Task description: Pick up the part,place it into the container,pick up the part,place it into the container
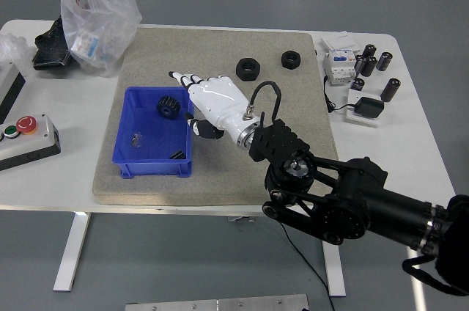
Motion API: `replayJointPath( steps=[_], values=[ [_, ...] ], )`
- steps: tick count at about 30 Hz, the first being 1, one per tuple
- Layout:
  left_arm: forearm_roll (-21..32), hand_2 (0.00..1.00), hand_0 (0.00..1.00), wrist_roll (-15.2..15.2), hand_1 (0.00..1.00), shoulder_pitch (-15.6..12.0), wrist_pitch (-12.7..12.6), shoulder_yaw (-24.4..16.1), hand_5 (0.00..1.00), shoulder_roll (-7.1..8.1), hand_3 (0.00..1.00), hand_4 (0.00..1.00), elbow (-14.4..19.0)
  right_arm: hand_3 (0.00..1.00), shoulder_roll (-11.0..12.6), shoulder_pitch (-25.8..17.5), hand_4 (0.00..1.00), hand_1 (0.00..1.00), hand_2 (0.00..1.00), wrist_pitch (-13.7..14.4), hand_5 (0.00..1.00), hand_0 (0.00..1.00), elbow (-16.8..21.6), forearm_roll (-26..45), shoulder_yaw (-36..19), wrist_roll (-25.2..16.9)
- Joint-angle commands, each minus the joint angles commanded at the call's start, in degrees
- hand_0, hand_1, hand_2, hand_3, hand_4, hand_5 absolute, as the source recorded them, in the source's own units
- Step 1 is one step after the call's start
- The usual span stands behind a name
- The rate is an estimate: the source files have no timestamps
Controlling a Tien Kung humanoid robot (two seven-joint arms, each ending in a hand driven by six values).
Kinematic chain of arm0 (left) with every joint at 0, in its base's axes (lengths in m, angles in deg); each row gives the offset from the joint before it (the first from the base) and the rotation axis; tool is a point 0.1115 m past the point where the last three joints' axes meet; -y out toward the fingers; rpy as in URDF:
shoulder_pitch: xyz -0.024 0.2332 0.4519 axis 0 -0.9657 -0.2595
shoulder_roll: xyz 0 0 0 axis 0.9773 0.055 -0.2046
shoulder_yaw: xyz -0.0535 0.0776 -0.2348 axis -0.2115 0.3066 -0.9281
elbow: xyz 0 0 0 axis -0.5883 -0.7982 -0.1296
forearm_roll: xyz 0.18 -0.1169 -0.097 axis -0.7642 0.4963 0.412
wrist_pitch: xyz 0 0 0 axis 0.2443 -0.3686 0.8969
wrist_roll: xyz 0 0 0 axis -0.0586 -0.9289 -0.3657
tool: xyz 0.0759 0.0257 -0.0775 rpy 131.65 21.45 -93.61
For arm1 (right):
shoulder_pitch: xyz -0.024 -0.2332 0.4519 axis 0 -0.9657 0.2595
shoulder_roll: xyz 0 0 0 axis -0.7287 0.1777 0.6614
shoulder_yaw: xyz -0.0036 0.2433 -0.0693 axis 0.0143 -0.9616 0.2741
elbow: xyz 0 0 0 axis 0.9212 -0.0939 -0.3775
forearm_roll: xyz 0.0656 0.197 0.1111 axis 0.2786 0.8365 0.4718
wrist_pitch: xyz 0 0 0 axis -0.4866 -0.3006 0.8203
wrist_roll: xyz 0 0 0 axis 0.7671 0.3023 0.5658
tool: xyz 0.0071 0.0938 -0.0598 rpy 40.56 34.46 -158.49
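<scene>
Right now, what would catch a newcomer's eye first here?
A white robot hand on a bulky black arm, fingers spread, hovers at the right rim of a bright blue bin on the tan mat. A black gear lies inside the bin, and two black nuts sit farther back.
</scene>
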Motion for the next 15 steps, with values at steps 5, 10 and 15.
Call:
replayJointPath(
  steps=[5,10,15],
  values=[
    [0.0,0.593,0.678,0.0,0.625,0.0,0.0,0.0,0.236,-0.12,0.624,0.627,0.0,0.998,2.5,-2.5,0.556,0.491,0.918,3.5,0.165,0.225,-2.0,5.9,-6.9,-3.3],
    [-0.3,0.593,0.678,0.0,0.625,-0.2,0.0,-0.2,0.237,-0.1,0.624,0.627,0.0,0.942,5.6,-7.5,0.576,0.49,0.861,5.9,0.188,0.226,-5.0,12.9,-16.0,-9.0],
    [-0.8,0.593,0.677,0.1,0.624,-0.5,0.0,-0.7,0.236,0.0,0.625,0.628,0.0,0.807,7.1,-13.4,0.683,0.627,0.764,8.9,0.218,0.469,-6.8,21.7,-25.2,-16.8]
  ],
)
